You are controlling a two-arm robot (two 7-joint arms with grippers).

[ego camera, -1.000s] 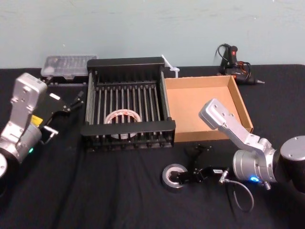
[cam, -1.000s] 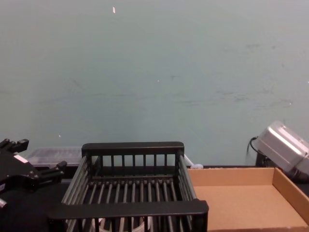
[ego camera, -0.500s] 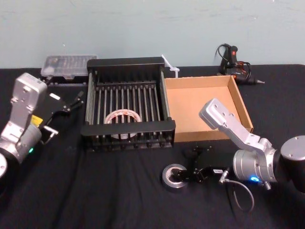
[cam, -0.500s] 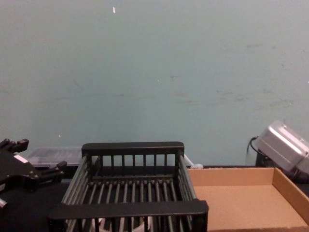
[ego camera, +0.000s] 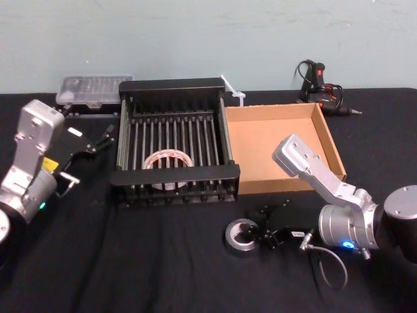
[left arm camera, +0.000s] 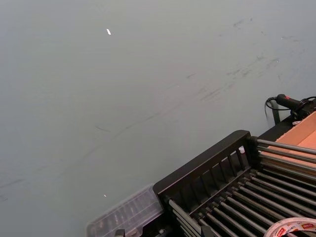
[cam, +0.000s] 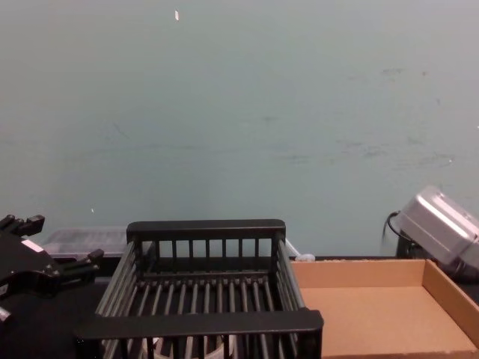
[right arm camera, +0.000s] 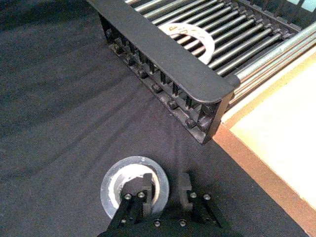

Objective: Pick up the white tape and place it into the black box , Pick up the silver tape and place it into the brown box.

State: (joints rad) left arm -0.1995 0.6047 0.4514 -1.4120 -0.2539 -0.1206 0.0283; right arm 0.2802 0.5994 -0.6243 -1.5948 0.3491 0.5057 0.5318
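The right gripper (right arm camera: 165, 192) straddles the near wall of the silver tape (right arm camera: 134, 189), fingers apart, on the cloth just before the black box (ego camera: 174, 175). The rigid, light roll should lift by that wall. The left gripper (ego camera: 98, 142), parked beside the box, looks open.

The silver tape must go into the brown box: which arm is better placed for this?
The right. Its pincer straddles the silver tape's wall, just before the brown box. The left pincer waits beside the black box.
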